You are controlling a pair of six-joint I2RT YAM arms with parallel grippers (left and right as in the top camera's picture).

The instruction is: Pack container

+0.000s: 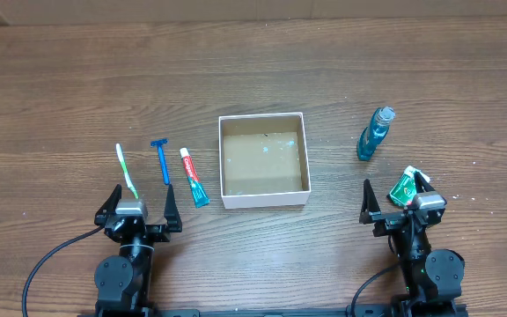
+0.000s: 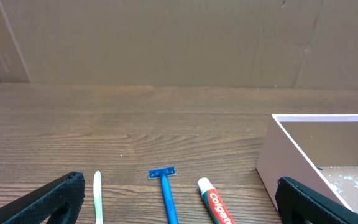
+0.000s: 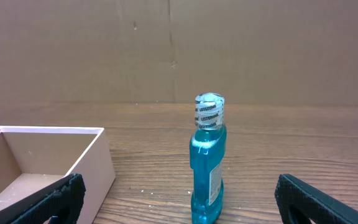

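The container (image 1: 265, 198), a square white-walled box with a brown floor, stands empty at the table's middle. To its left lie a white and green toothbrush (image 1: 127, 172), a blue razor (image 1: 162, 160) and a red and white toothpaste tube (image 1: 194, 176). To its right stands a blue mouthwash bottle (image 1: 374, 134), and a small green packet (image 1: 406, 187) lies by my right gripper. My left gripper (image 1: 142, 199) is open and empty, just before the toothbrush and razor. My right gripper (image 1: 396, 204) is open and empty, before the bottle (image 3: 207, 168).
The left wrist view shows the toothbrush (image 2: 97, 196), razor (image 2: 166, 193) and toothpaste (image 2: 213, 202) between my open fingers (image 2: 179, 211), with the container's wall (image 2: 284, 168) at right. The right wrist view shows the container's corner (image 3: 98, 168) at left. A cardboard wall backs the table.
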